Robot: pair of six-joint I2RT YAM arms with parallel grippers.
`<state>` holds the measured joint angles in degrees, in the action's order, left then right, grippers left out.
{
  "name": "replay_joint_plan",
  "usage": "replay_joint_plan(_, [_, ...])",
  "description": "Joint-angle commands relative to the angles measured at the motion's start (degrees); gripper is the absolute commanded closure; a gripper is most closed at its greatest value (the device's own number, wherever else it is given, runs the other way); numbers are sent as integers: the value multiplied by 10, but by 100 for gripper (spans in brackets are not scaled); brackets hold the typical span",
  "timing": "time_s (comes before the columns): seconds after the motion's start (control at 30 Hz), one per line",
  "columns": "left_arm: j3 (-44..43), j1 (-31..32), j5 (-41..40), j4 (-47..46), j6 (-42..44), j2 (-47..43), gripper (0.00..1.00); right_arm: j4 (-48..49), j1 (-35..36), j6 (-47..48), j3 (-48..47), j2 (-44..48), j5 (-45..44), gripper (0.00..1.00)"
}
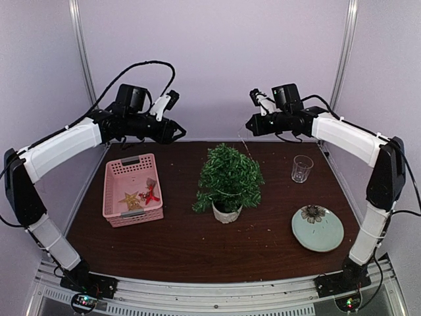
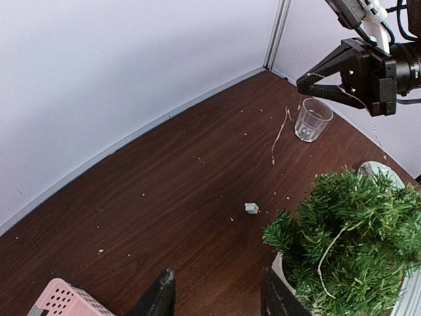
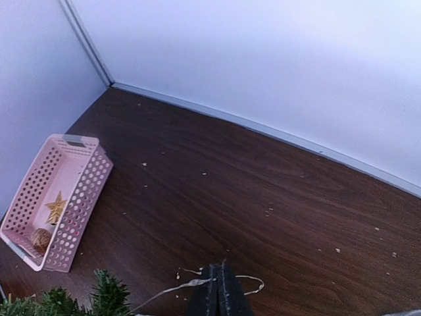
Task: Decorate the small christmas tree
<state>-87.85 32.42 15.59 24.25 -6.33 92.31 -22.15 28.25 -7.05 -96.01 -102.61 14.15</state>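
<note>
The small christmas tree (image 1: pixel 230 174) stands in its white pot (image 1: pixel 226 212) at the table's middle; it also shows in the left wrist view (image 2: pixel 355 230). My right gripper (image 1: pixel 248 125) hangs high behind the tree, shut on a thin pale string (image 3: pixel 171 291) that runs down to the foliage (image 3: pixel 105 296). In its own view the shut fingers (image 3: pixel 220 293) pinch the string. My left gripper (image 1: pixel 181 133) is open and empty, high above the back left, its jaws (image 2: pixel 217 296) spread over bare table.
A pink basket (image 1: pixel 112 197) at the left holds a gold star (image 1: pixel 129 199) and a red ornament (image 1: pixel 152 192). A clear glass (image 1: pixel 302 168) stands back right. A pale green plate (image 1: pixel 329 237) with a flower-like piece (image 1: pixel 313 212) lies front right. A small grey scrap (image 2: pixel 251 208) lies behind the tree.
</note>
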Motion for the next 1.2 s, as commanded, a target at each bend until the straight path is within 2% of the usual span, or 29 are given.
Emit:
replay_joint_plan(0.0, [25, -20, 30, -56, -18, -4, 57, 48, 3, -2, -35, -30, 125, 100])
replay_joint_plan(0.17, [51, -50, 107, -97, -16, 9, 59, 91, 6, -12, -57, -53, 211, 100])
replay_joint_plan(0.3, [65, -79, 207, -155, -21, 36, 60, 131, 9, -32, -69, -69, 276, 100])
replay_joint_plan(0.47, [58, -81, 286, -226, -5, 80, 58, 165, 15, -53, -73, -84, 326, 100])
replay_joint_plan(0.6, [42, -80, 331, -291, -33, 121, 55, 187, 20, -72, -78, -94, 344, 100])
replay_joint_plan(0.8, [60, -75, 363, -357, -57, 144, 49, 197, 26, -81, -91, -106, 348, 100])
replay_joint_plan(1.17, [41, -28, 355, -371, -115, 164, 45, 189, 33, -75, -105, -119, 334, 100])
